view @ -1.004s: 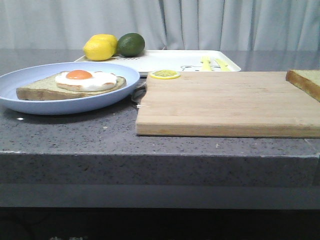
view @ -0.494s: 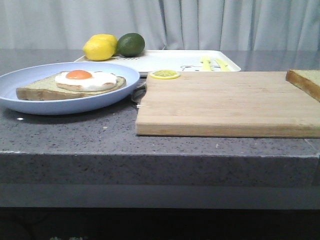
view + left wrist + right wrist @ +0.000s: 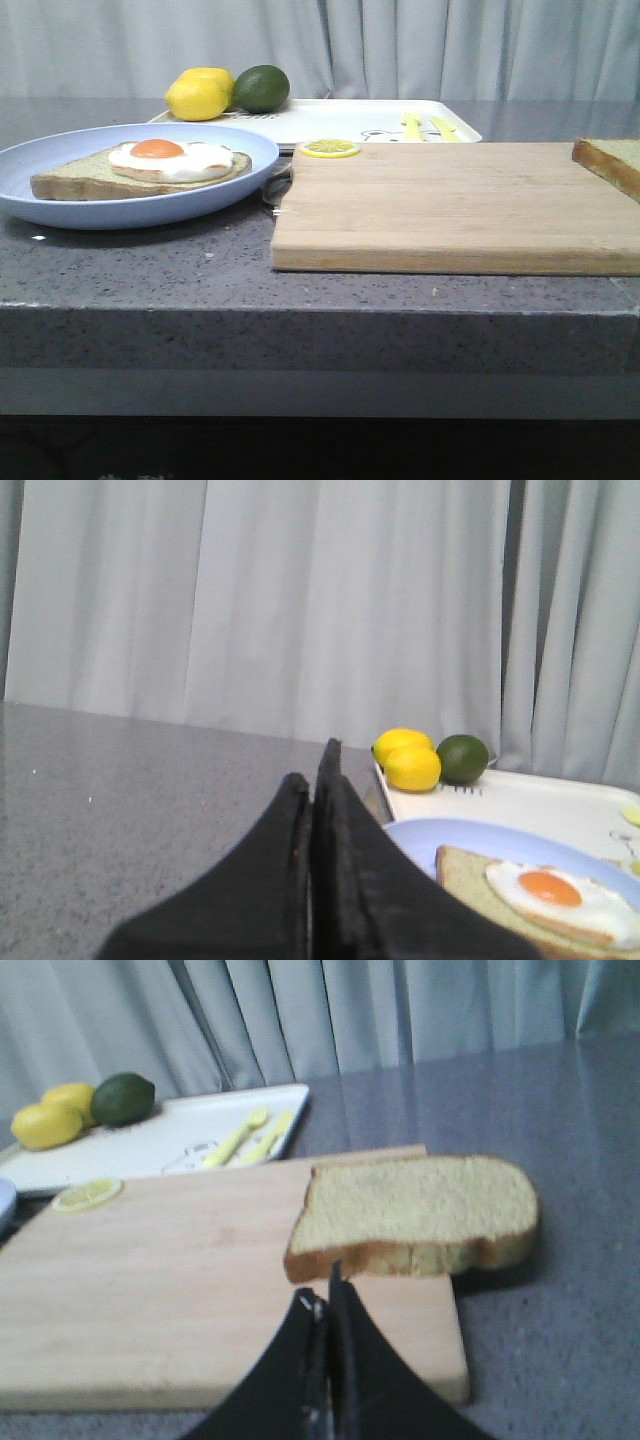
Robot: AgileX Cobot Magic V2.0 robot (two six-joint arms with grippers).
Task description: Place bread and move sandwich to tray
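Note:
The sandwich [image 3: 140,170], a bread slice with a fried egg, lies on a round light-blue plate [image 3: 60,205] at the left; the left wrist view also shows this sandwich [image 3: 530,900]. A plain bread slice [image 3: 610,162] rests on the right end of the wooden cutting board [image 3: 450,205], and in the right wrist view that bread [image 3: 415,1215] overhangs the board's edge. The white tray [image 3: 330,120] sits behind. My left gripper [image 3: 315,780] is shut, empty, beside the plate. Just short of the bread, my right gripper [image 3: 325,1285] is shut and empty. Neither gripper shows in the front view.
Two lemons [image 3: 198,95] and a lime [image 3: 262,88] sit at the tray's far left corner. A lemon slice [image 3: 330,149] lies at the board's back corner. Yellow cutlery [image 3: 425,126] lies on the tray. The counter's front edge [image 3: 320,310] is near.

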